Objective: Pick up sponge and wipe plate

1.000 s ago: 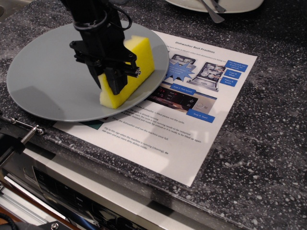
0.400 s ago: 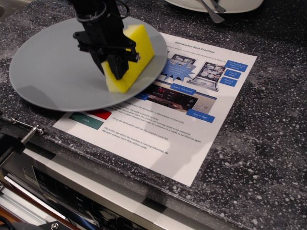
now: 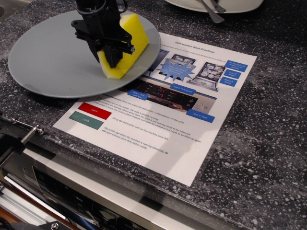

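Upper left of frame: found blue-grey plate [image 3: 48,57] flat on dark speckled tabletop [image 3: 268,143]. At plate's right side, noted black gripper [image 3: 113,51] pinching yellow sponge [image 3: 128,44], sponge tilted, lower end pressed on plate. Centre: saw printed sheet [image 3: 177,120], its upper left corner under plate rim. Top right: logged white dish [image 3: 216,5] with metal utensil [image 3: 211,12].

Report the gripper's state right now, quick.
Gripper: shut on the sponge, pressing it onto the plate.
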Action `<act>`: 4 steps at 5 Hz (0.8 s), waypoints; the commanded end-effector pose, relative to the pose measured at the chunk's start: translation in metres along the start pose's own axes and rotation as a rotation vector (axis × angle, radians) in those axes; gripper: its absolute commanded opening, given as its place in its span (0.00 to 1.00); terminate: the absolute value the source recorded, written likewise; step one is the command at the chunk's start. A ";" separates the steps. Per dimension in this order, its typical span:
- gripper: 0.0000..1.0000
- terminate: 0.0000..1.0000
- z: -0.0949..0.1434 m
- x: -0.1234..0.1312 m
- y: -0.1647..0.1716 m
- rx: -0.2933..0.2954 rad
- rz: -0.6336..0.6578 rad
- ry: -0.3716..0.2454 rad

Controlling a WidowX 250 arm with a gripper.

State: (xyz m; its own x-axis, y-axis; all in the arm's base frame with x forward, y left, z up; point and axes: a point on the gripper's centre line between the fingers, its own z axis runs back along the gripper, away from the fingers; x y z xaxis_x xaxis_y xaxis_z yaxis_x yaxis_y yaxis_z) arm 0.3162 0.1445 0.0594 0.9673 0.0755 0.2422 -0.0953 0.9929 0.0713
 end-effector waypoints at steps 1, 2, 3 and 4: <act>0.00 0.00 0.011 0.001 0.047 0.102 0.045 0.041; 0.00 0.00 0.019 0.006 0.062 0.129 0.065 0.060; 0.00 0.00 0.021 0.009 0.077 0.162 0.072 0.063; 0.00 0.00 0.022 0.003 0.081 0.172 0.046 0.093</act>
State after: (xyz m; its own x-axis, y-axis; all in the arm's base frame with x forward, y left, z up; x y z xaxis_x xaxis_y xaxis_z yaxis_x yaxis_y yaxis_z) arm 0.3008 0.2137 0.0698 0.9825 0.1414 0.1216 -0.1636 0.9665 0.1979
